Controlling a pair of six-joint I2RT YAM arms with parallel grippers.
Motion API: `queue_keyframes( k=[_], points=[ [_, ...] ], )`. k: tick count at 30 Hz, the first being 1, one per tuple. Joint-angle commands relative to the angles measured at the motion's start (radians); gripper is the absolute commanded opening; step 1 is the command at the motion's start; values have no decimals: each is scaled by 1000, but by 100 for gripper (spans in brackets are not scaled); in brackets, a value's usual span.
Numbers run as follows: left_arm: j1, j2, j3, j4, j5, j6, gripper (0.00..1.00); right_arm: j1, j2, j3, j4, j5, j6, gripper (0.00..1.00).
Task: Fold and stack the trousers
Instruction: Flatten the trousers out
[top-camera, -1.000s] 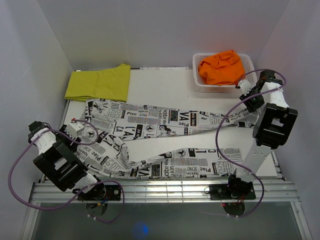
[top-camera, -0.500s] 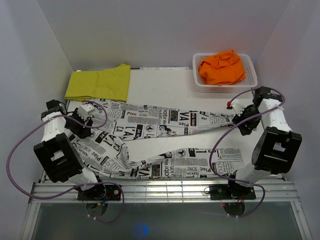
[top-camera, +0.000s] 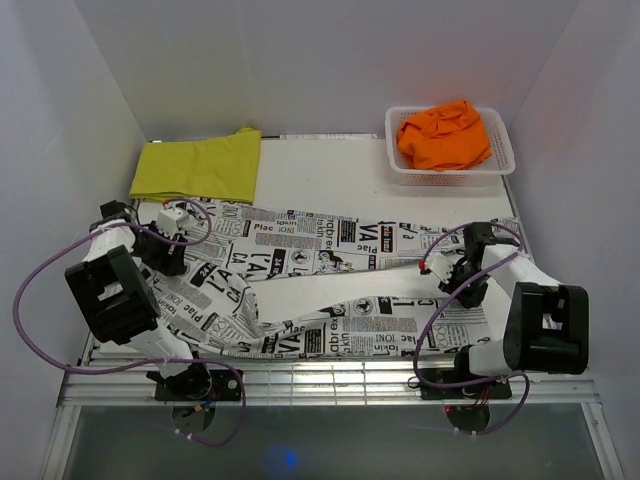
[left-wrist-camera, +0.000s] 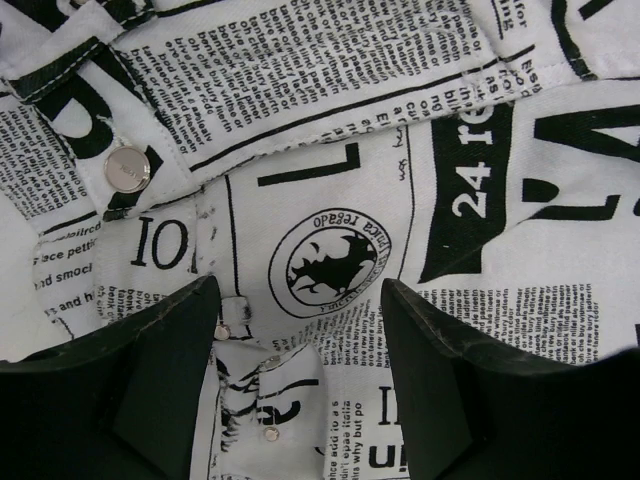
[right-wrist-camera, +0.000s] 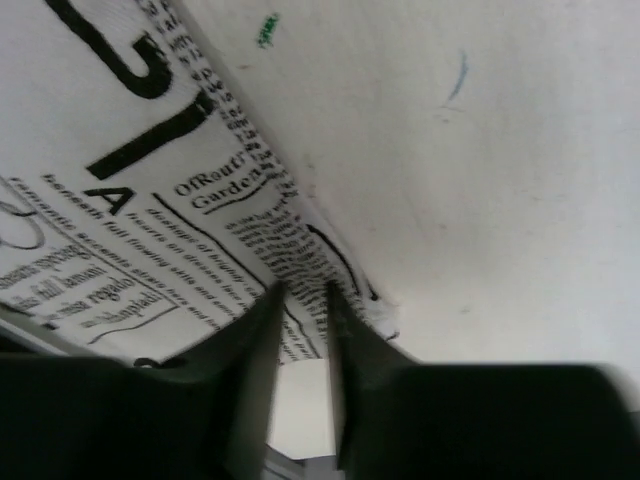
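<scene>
The newspaper-print trousers (top-camera: 300, 260) lie spread across the table, waist at the left and legs running right. My left gripper (top-camera: 170, 243) hovers open over the waist. In the left wrist view its fingers (left-wrist-camera: 298, 290) straddle the fly, near the metal button (left-wrist-camera: 127, 168). My right gripper (top-camera: 440, 270) is at the near leg's upper edge. In the right wrist view its fingers (right-wrist-camera: 303, 290) are nearly closed on the printed cloth hem (right-wrist-camera: 300, 255). The yellow trousers (top-camera: 198, 165) lie folded at the back left. The orange trousers (top-camera: 445, 135) sit crumpled in the basket.
The white lattice basket (top-camera: 500, 168) stands at the back right corner. White walls close in the table on three sides. A metal rail (top-camera: 330, 380) runs along the near edge by the arm bases. Purple cables loop beside both arms.
My left gripper moved up from the near left onto the trousers' waist. My right gripper came down from beside the basket to the leg's edge and closed on it.
</scene>
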Motion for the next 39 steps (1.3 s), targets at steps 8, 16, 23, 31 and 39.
queue_keyframes(
  k=[8, 16, 23, 31, 39],
  points=[
    [8, 12, 2, 96, -73, -74, 72, -135, 156, 39, 361, 246, -35, 8],
    [67, 27, -76, 98, -148, -37, 61, -199, 129, 34, 269, 228, -127, 8],
    [235, 41, -153, 67, -211, 113, 57, -236, 25, -58, 197, 248, -257, 8],
    [260, -33, -110, -57, -61, 193, 77, -244, 43, 59, 57, 147, -239, 25],
    [111, -38, 72, -122, 66, 61, 79, -237, 187, 535, -18, -132, -31, 36]
  ],
)
